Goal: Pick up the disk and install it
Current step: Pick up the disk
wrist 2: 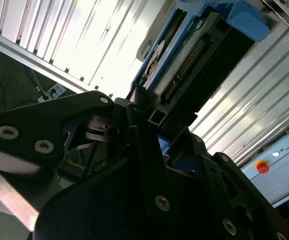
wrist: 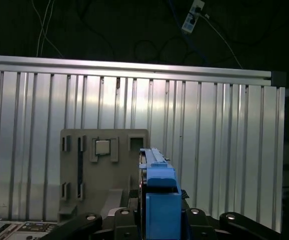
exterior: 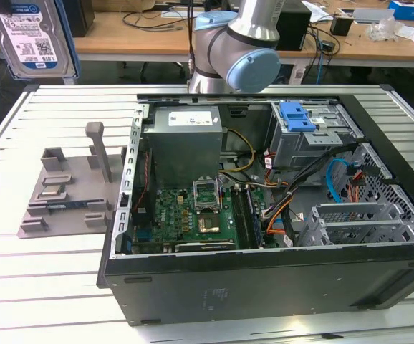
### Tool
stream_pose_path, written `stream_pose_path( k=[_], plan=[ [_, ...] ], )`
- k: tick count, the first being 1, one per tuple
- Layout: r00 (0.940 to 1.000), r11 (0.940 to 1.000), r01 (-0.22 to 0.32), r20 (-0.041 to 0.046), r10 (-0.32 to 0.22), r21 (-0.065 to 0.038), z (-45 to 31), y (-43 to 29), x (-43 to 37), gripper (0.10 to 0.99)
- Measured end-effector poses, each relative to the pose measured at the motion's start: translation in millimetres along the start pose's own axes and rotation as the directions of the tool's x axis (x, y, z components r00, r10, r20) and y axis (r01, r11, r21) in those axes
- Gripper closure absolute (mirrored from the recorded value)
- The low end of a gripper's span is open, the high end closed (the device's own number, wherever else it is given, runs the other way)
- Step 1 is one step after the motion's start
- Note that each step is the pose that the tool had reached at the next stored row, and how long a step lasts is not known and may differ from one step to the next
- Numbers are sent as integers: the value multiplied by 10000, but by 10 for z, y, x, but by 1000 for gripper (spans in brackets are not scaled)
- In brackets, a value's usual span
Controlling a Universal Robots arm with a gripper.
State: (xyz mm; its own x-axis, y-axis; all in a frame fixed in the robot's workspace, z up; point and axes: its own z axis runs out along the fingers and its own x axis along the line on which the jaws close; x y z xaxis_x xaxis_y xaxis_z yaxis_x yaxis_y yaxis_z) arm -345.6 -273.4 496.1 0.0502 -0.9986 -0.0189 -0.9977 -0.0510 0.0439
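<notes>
The disk (exterior: 34, 36), silver with a blue-and-white label and blue rails, hangs high above the table at the exterior view's upper left. In the second wrist view my gripper (wrist 2: 144, 120) is shut on the disk (wrist 2: 184, 65), whose connector edge and blue rail point away from the black fingers (wrist 2: 134, 107). In the first wrist view the disk (wrist: 157, 190) is seen edge-on, clamped in my gripper (wrist: 157, 215), above the slatted table.
A grey holder (exterior: 67, 190) lies on the table to the exterior view's left of the open computer case (exterior: 264, 283); it also appears under the disk as the holder (wrist: 102, 170). Inside the case are a grey box (exterior: 185, 143), a motherboard, cables and a drive bay with a blue latch (exterior: 296, 115). The arm's elbow (exterior: 239, 50) stands behind the case.
</notes>
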Motion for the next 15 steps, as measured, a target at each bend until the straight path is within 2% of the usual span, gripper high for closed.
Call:
stream_pose_path(
  k=[3, 11, 13, 15],
  plan=[
    [10000, 10000, 0, 0, 0, -1, -87, 3, -4, 718],
    [10000, 10000, 0, 0, 0, 0, -92, 3, -5, 718],
    [10000, 10000, 0, 1, 0, -1, -93, -19, -4, 718],
    [10000, 10000, 0, -1, 0, 0, -95, -71, -1, 718]
  ],
)
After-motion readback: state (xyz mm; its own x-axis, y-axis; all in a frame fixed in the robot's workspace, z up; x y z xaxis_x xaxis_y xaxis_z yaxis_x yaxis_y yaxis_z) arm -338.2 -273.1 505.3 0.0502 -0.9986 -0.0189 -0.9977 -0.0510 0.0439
